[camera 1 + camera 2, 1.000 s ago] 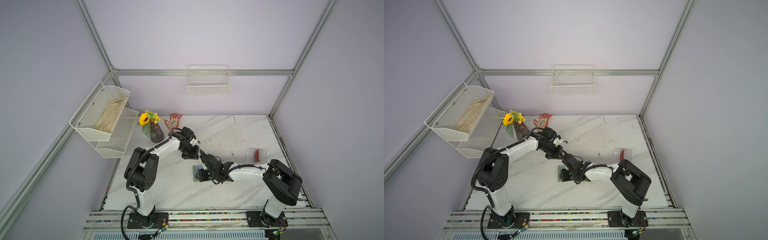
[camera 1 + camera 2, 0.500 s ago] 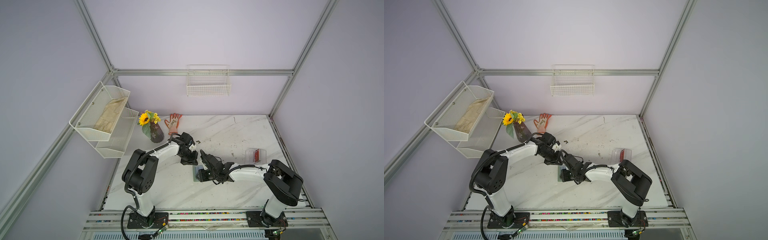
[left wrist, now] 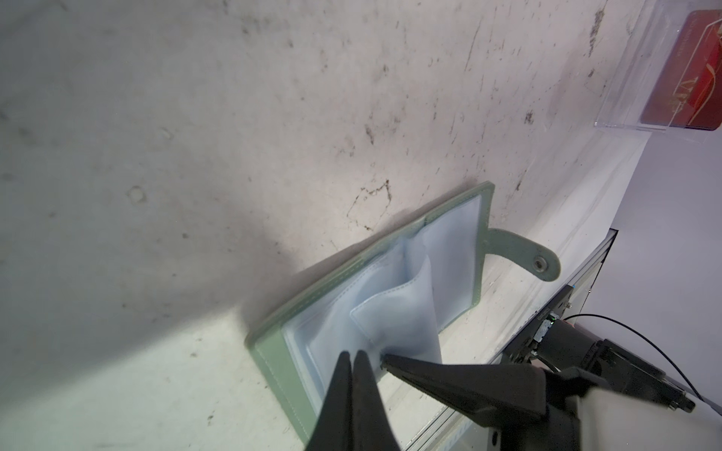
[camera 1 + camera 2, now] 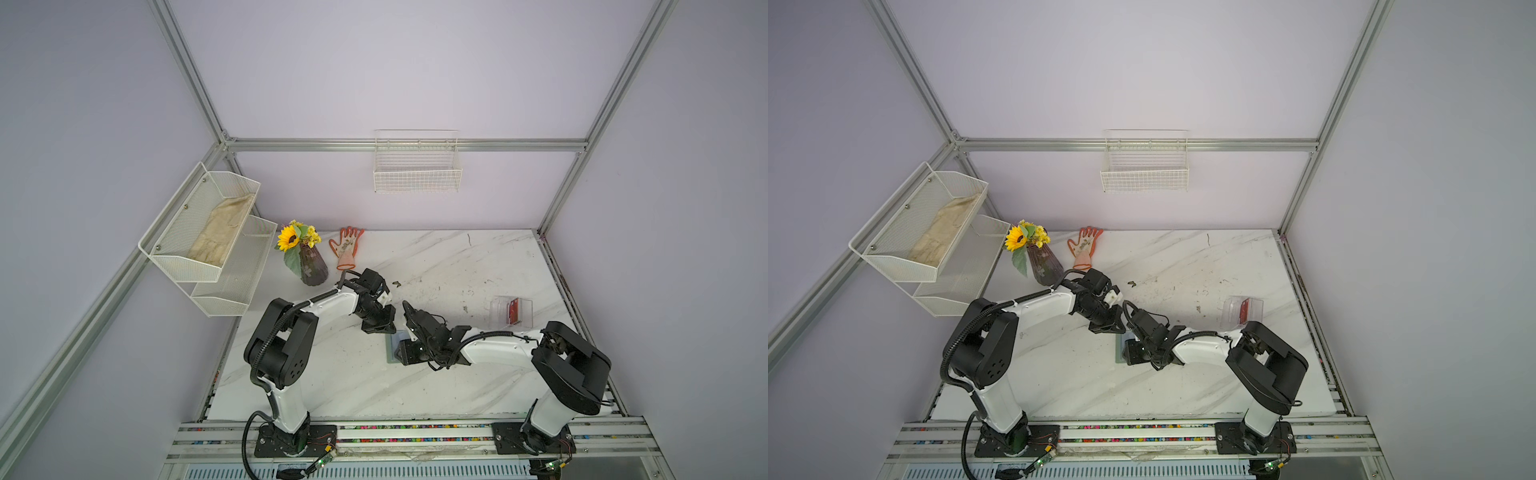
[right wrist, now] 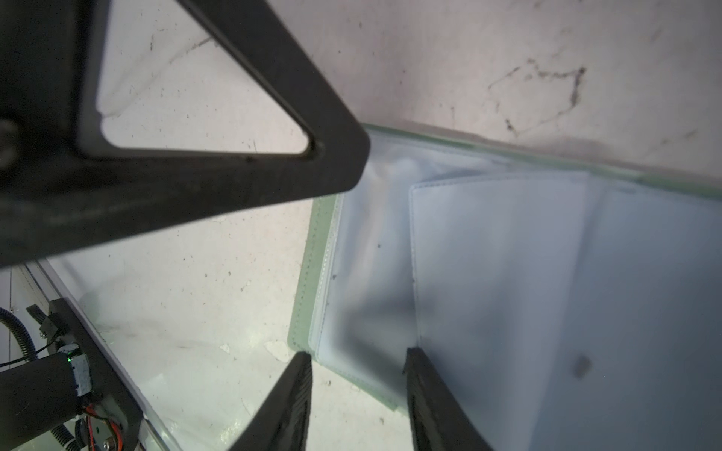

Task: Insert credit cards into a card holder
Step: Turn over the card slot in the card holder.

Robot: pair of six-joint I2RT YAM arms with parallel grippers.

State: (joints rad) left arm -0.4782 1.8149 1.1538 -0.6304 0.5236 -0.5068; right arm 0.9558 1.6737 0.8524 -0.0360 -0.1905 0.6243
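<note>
In a top view, one card holder is seen lying open directly beneath the right gripper, the left gripper is just beside it, and one red card is kept well apart from both in one clear box (presumably stock awaiting pickup). In the left wrist view, the left gripper's jaws are pressed together on nothing at the card holder's edge, probably to steady it. In the right wrist view, the right gripper's jaws are spread astride the card holder's corner, with one fingertip set against a raised sleeve, apparently to part it.
</note>
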